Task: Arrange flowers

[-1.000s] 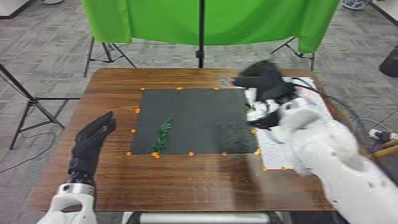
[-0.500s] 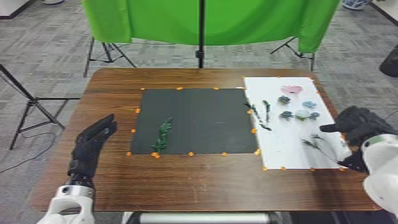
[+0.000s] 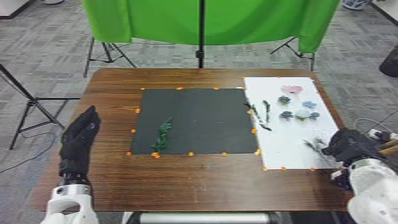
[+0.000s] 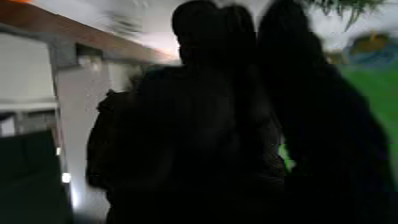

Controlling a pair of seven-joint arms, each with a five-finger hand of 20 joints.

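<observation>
a green cloth [image 3: 147,25] hangs beyond the brown table [image 3: 111,87]; black stands [image 3: 201,53] rest on gray carpet [image 3: 53,50].

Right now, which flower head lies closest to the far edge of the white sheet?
The pink flower head. It is the only pink one; the bluish flower heads lie nearer to the robot on the white sheet.

On my left hand [image 3: 80,135] and my right hand [image 3: 353,145] I wear black fabric, matt and soft-looking; my arms have white shells, smooth like plastic; the table [image 3: 195,187] is of brown wood look, with a light sheen; the dark sheet [image 3: 209,120] is matt and smooth; the white sheet [image 3: 289,152] looks like paper; the green curtain [image 3: 151,25] is cloth, hanging in soft folds.
</observation>
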